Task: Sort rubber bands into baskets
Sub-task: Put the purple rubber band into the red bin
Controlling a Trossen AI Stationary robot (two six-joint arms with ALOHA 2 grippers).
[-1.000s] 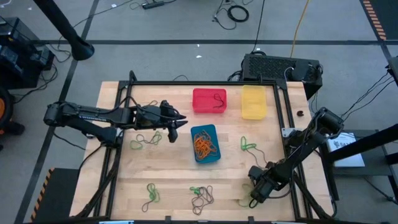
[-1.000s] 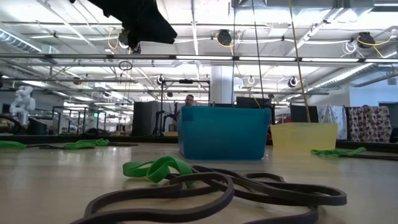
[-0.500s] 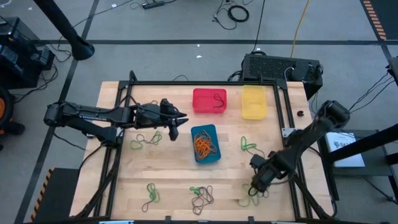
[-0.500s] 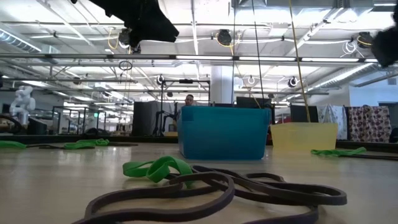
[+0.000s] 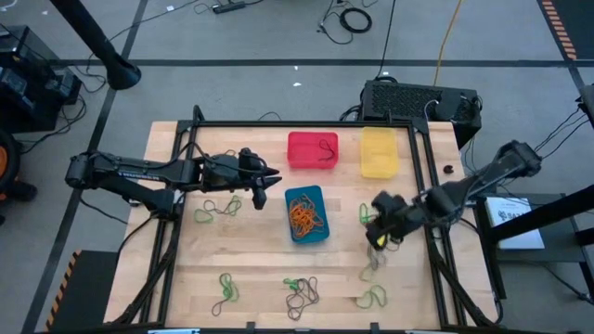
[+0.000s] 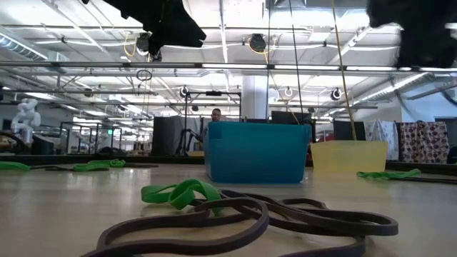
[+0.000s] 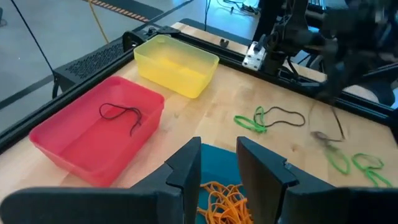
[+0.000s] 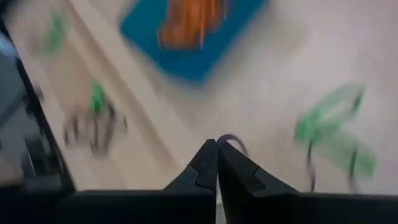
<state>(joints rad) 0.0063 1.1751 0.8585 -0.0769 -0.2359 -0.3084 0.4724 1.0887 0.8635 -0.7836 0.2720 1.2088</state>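
Rubber bands are partly sorted: an orange bunch (image 5: 303,217) fills the blue basket (image 5: 318,233) at the table's middle, one dark band (image 5: 325,148) lies in the red basket (image 5: 295,153), and the yellow basket (image 5: 378,153) looks bare. Green and dark bands (image 5: 302,293) lie loose along the near edge and left side. The right gripper (image 5: 379,237), fingers closed, carries a dark band (image 5: 374,263) near the right edge. The left gripper (image 5: 258,192) hovers half open beside the blue basket, holding nothing visible.
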